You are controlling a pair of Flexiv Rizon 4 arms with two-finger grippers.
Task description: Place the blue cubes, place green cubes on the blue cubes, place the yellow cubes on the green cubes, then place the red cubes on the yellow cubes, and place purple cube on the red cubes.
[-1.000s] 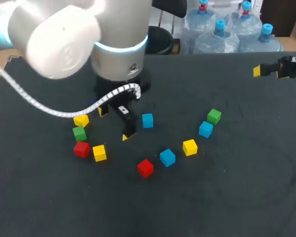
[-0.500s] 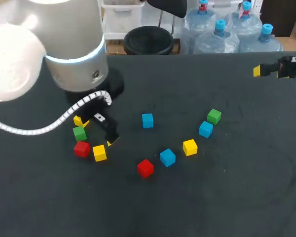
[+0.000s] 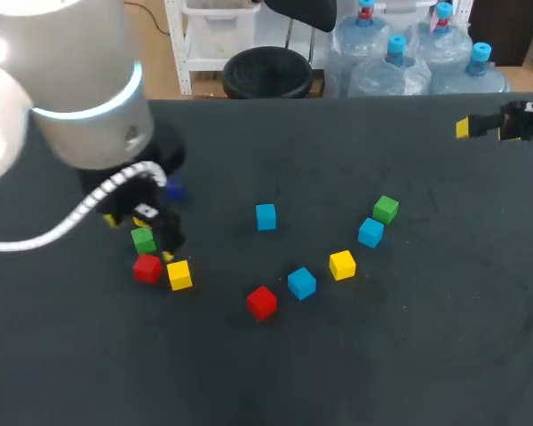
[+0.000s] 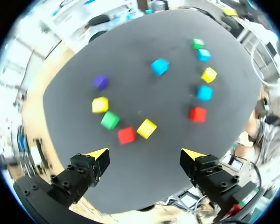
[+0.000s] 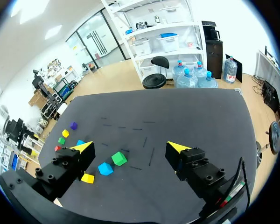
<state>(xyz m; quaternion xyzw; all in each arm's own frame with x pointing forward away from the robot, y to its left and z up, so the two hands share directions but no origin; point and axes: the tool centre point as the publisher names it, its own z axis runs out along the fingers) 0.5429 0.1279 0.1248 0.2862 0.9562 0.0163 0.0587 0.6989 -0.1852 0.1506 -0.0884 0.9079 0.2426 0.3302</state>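
Note:
Several cubes lie scattered on the black table [image 3: 426, 337]. At the left sit a purple cube [image 3: 176, 189], a green cube [image 3: 143, 240], a red cube [image 3: 147, 268] and a yellow cube [image 3: 179, 274]. Further right are three blue cubes [image 3: 266, 216] [image 3: 302, 283] [image 3: 370, 232], a red cube [image 3: 262, 302], a yellow cube [image 3: 342, 264] and a green cube [image 3: 385, 209]. My left gripper [image 3: 140, 232] [image 4: 145, 154] hangs open above the left group, holding nothing. In its wrist view another yellow cube [image 4: 100, 104] lies beside the green cube [image 4: 110, 120]. My right gripper [image 3: 466, 129] [image 5: 129, 147] stands open and empty, high at the far right.
All cubes lie singly, none stacked. My left arm's large body [image 3: 80, 98] covers the table's far left corner. The nearest strip and the right side of the table hold no cubes.
My left arm has swung left from the middle of the table to above the left group of cubes, uncovering the purple cube. The right arm and the cubes have not moved.

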